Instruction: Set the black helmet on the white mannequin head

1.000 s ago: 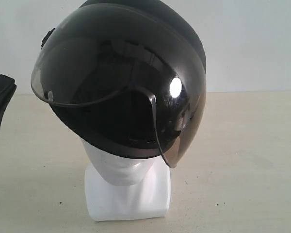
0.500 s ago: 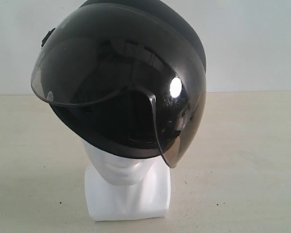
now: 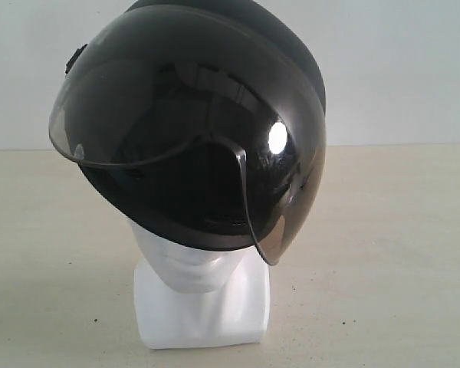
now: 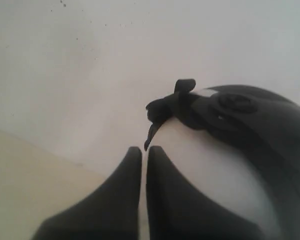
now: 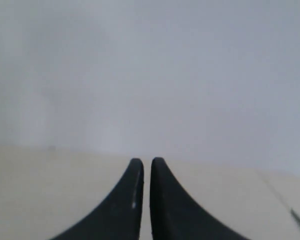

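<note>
Only wrist views show jaws — seemingly closed; black helmet point(image 3: 192, 130) caps mannequin head point(image 3: 201, 303).

Left pincer point(image 4: 144, 150) (jaws together) near black helmet point(image 4: 260, 125).

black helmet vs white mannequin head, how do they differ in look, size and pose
The black helmet is dark; the white mannequin head is glossy white. The helmet is wider than the head. The helmet sits tilted; the head stands upright. Both are rounded.
</note>
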Controlling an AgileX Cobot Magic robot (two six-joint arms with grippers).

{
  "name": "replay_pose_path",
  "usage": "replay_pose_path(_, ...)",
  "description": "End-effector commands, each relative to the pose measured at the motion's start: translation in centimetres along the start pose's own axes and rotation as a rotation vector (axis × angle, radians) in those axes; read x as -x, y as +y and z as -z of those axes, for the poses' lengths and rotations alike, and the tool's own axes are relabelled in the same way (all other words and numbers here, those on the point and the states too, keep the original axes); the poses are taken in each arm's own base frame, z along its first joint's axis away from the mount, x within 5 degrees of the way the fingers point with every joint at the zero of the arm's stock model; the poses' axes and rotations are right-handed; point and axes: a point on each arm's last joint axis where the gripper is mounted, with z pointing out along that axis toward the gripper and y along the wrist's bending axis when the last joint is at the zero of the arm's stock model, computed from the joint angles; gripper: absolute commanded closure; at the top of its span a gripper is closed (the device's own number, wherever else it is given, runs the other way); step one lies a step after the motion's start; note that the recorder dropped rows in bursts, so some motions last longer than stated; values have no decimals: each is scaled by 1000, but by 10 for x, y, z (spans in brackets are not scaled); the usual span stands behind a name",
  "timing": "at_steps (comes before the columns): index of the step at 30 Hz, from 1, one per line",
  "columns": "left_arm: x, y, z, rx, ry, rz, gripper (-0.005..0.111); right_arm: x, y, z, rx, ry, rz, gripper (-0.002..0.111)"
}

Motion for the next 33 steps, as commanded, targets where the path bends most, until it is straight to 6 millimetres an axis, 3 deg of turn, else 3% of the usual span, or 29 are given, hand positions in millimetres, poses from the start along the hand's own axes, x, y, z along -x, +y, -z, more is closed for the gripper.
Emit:
replay_pose_path(1, -7, 3, 2, 18, 71, -63, 102, 30, 0, 5, -5, -332, 18, 102)
replay_pose_path(3, -5, 1, 2, 10, 65, -115, 102, 46, -2, 13, 22, -527, -172, 102)
replay_pose_path(4, -3, -1, 0, 4, 66, -144, 102, 49, -3, 14, 52, -565, -283, 102)
replay_pose_path(6, 1, -7, -3, 3, 83, -189, 102, 63, -4, 14, 65, -529, -330, 102)
replay_pose_path(10, 17, -24, -16, 32, 170, -403, 102, 112, -11, 6, 11, -234, -302, 102)
replay_pose_path(12, 34, -35, -22, 73, 145, -361, 102, 134, -15, -5, -23, -36, -318, 102)
replay_pose_path(14, 55, -44, -27, 123, 90, -301, 102, 155, -18, -22, -50, 203, -346, 102)
replay_pose_path(17, 86, -65, -30, 123, 26, -398, 102, 169, -20, -51, -72, 525, -296, 102)
replay_pose_path(19, 107, -79, -30, 129, -1, -429, 102, 162, -20, -75, -75, 656, -265, 102)
replay_pose_path(20, 128, -94, -30, 129, -28, -437, 102, 151, -19, -99, -74, 717, -261, 102)
replay_pose_path(21, 136, -101, -33, 122, -37, -445, 102, 144, -17, -109, -71, 760, -269, 102)
replay_pose_path(22, 148, -113, -40, 115, -36, -500, 102, 123, -11, -132, -41, 879, -302, 102)
replay_pose_path(23, 151, -117, -44, 120, -32, -509, 102, 116, -6, -140, 12, 926, -311, 102)
replay_pose_path(24, 155, -125, -58, 132, -10, -601, 102, 95, 14, -158, 218, 1015, -339, 102)
replay_pose_path(26, 155, -131, -80, 156, 15, -712, 102, 70, 36, -180, 415, 1075, -491, 102)
replay_pose_path(28, 153, -131, -99, 209, 38, -782, 102, 49, 46, -198, 474, 1115, -594, 102)
replay_pose_path(29, 147, -129, -110, 224, 77, -915, 102, 40, 49, -205, 498, 1129, -616, 102)
replay_pose_path(30, 141, -126, -116, 237, 118, -1053, 102, 35, 50, -208, 514, 1136, -615, 102)
replay_pose_path(33, 137, -110, -123, 402, 166, -1087, 102, 28, 51, -210, 535, 1150, -588, 102)
